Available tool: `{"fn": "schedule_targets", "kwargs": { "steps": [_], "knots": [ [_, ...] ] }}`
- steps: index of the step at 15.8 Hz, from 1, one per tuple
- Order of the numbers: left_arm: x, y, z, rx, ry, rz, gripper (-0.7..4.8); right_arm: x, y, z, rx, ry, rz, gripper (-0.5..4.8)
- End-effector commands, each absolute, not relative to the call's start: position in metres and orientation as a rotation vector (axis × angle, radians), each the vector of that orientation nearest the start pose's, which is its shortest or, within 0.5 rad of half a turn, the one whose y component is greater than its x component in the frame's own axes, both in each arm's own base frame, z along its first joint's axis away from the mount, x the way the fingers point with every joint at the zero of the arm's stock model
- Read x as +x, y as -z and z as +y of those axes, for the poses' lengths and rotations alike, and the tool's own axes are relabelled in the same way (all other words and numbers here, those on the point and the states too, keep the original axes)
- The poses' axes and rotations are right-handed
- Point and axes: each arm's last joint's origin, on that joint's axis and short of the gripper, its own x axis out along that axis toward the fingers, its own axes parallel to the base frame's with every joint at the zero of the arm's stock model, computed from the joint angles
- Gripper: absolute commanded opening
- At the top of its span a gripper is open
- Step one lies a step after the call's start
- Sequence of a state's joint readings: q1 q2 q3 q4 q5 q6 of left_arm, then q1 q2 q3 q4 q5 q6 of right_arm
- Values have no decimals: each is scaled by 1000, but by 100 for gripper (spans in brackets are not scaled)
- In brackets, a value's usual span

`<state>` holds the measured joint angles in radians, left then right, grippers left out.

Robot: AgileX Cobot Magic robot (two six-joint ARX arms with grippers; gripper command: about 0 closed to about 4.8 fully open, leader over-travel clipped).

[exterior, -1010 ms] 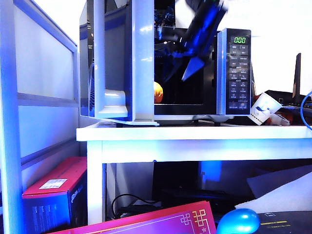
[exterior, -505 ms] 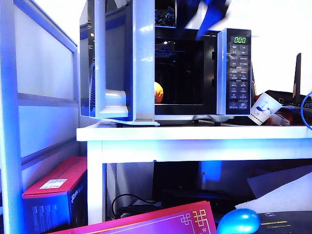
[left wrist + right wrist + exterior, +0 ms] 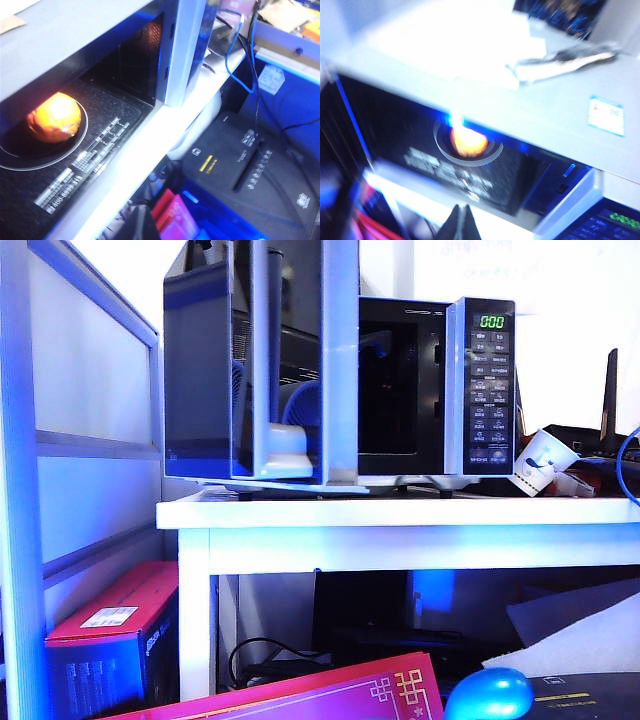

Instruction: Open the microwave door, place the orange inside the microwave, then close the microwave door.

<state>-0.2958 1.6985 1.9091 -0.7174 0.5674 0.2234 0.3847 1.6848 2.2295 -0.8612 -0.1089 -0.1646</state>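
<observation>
The microwave (image 3: pixel 480 380) stands on the white table (image 3: pixel 400 515). Its door (image 3: pixel 200 370) is swung partway out, black glass on the left and white inner frame towards the cavity. The door hides the orange in the exterior view. In the wrist views the orange (image 3: pixel 54 117) (image 3: pixel 467 141) rests on the turntable inside. My left gripper (image 3: pixel 142 224) is a dark blurred wedge below the cavity's front edge; it looks shut and empty. My right gripper (image 3: pixel 458 222) is shut on nothing, outside the cavity in front of the orange. Neither gripper shows in the exterior view.
A tipped paper cup (image 3: pixel 545 462) and a blue cable (image 3: pixel 235 50) lie right of the microwave. Papers (image 3: pixel 560 62) sit on its top. Under the table are a red box (image 3: pixel 110 625), a magenta box (image 3: pixel 330 695) and a blue oval object (image 3: pixel 488 695). A white partition (image 3: pixel 90 440) stands at the left.
My right arm has pulled up out of the cavity and left the exterior view, and its gripper has shut. The door has swung partway towards the cavity and now covers the orange there.
</observation>
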Motion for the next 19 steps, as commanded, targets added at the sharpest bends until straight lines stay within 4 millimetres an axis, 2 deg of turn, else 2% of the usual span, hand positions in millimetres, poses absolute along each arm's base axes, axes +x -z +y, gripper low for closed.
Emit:
{"fn": "schedule_targets", "kwargs": {
  "steps": [1,3,6,8,13,19],
  "knots": [
    [327,-465,-116,98,878,276,17,279,-531,121,-142,-638,191,-1],
    [312,-492,-112,103,870,175,17,273,-535,122,-123,-756,162,-1],
    [301,-508,-108,83,868,178,17,272,-534,124,-112,-829,176,-1],
    [294,-503,-106,72,852,300,17,272,-536,124,-114,-817,153,-1],
    [280,-482,-95,191,638,580,16,272,-538,124,-115,-816,133,-1],
    [285,-465,-96,194,644,681,-3,269,-543,122,-115,-815,95,-1]
  ]
}}
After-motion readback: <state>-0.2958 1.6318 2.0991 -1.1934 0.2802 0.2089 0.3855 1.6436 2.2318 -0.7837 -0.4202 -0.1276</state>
